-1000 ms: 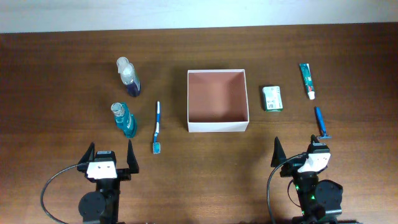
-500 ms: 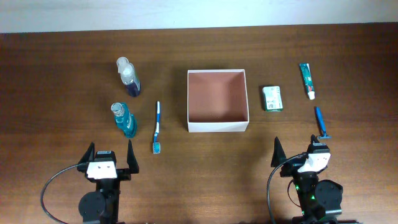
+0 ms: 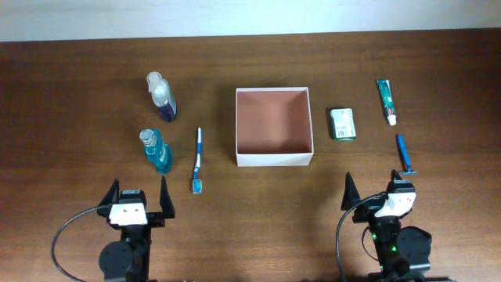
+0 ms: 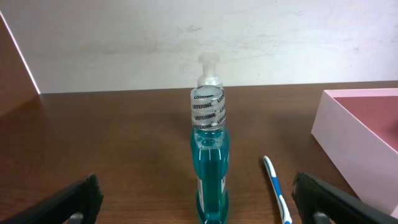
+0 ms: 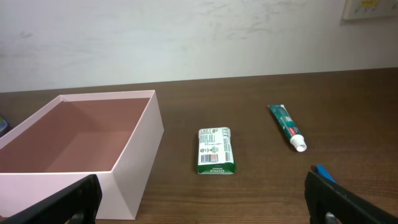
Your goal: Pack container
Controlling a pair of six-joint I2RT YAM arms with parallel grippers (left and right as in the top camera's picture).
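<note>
Two grippers, left (image 3: 139, 185) and right (image 3: 371, 186), sit at the near edge of the table (image 3: 70, 86), jaws spread wide and empty. The container (image 3: 274, 158) lies mid-table, empty, well apart from both. A good first pick would be the toothbrush (image 3: 198, 160), pinched across its thin handle. The container is square, without a long axis, and opens upward.
</note>
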